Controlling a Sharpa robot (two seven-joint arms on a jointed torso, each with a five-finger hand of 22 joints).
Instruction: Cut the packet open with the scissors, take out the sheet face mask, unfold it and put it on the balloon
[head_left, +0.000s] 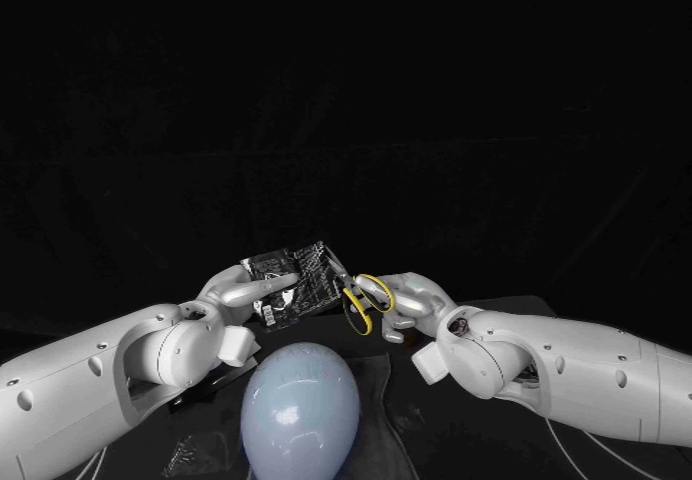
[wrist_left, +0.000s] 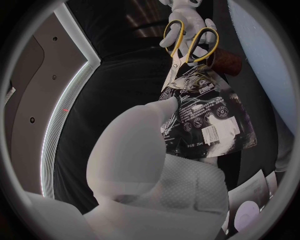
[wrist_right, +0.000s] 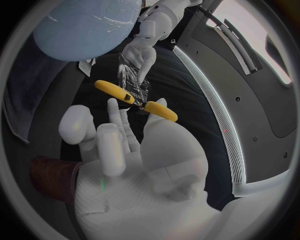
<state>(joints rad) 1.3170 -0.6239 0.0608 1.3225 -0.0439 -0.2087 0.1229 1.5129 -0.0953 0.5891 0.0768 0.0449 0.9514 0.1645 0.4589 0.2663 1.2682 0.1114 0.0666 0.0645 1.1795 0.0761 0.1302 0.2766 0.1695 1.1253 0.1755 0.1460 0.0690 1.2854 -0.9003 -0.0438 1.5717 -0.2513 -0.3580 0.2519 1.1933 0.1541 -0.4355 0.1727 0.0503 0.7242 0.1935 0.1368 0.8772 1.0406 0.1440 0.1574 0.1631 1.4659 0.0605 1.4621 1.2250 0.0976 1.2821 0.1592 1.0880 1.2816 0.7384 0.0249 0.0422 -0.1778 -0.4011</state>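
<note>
packet (wrist_left: 206, 115) print unreadable, scissors (wrist_left: 177, 62) blades partly hidden by packet, balloon (head_left: 302, 410) base cut off

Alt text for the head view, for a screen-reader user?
The left hand holds up a dark packet while the right hand holds yellow-handled scissors, blades at the packet's edge. A pale blue balloon lies below them, nearer the robot.

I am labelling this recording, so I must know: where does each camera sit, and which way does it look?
Head view: on the robot's head, looking down; both arms enter, left hand holds the packet, right hand holds the scissors, balloon below.
Left wrist view: behind the left hand, facing packet and scissors.
Right wrist view: behind the right hand, facing scissors, packet, balloon.
Shared: all three show packet and scissors.
</note>
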